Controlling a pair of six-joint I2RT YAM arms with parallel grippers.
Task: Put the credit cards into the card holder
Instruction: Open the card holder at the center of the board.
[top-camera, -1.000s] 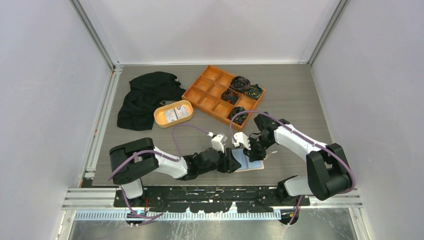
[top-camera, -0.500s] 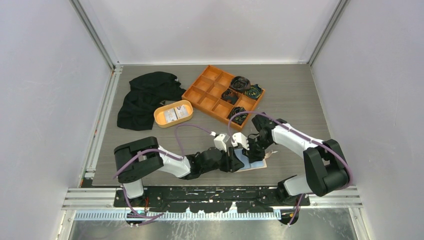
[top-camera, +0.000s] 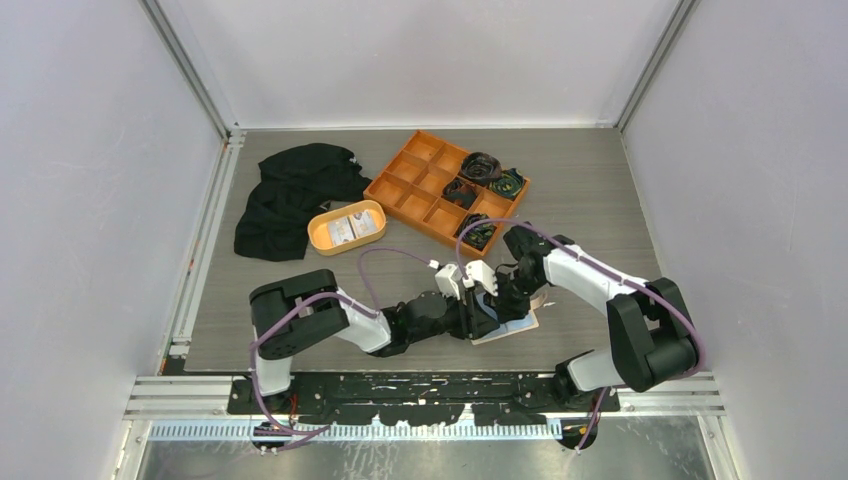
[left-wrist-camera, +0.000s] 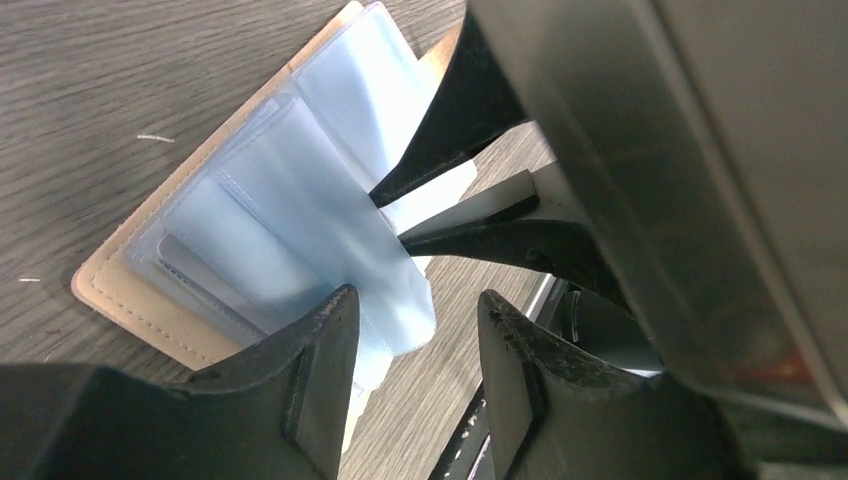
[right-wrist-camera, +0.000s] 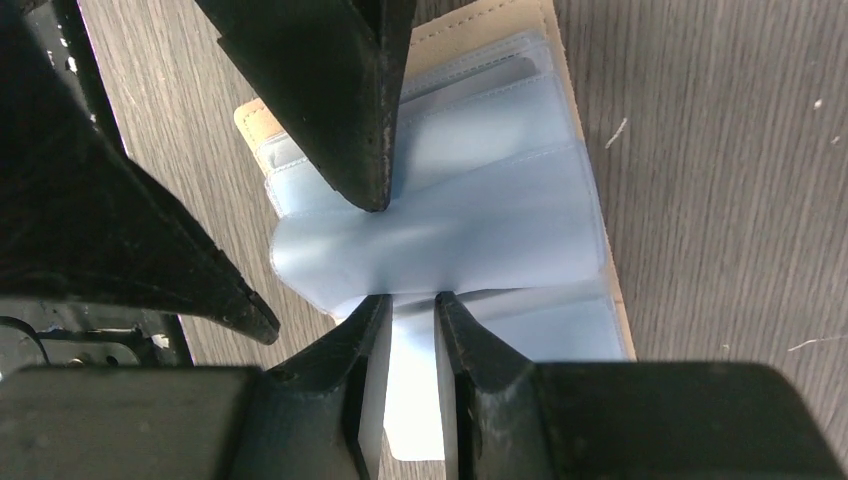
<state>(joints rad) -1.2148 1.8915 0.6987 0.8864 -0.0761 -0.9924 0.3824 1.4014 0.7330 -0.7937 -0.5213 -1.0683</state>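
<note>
The holder (top-camera: 512, 327) lies open and flat on the table (top-camera: 600, 180), low in the overhead frame and just right of centre, with both grippers meeting over it. In the right wrist view its tan edge runs along the top and right of the frame, and pale blue see-through sleeves fan out across it. The right gripper (right-wrist-camera: 412, 300) comes in from the bottom centre of that view. Its jaws are nearly together with no card between them, at the edge of the top sleeve (right-wrist-camera: 480, 235). The left gripper (left-wrist-camera: 418, 300) has its jaws apart and nothing clamped. In the right wrist view one of its fingers (right-wrist-camera: 345, 120) comes down from the top and its tip touches that sleeve. Higher in the overhead frame, left of centre, the oval dish (top-camera: 320, 235) holds cards (top-camera: 352, 226). It sits between the black cloth (top-camera: 285, 195) and the divided tray (top-camera: 420, 222).
</note>
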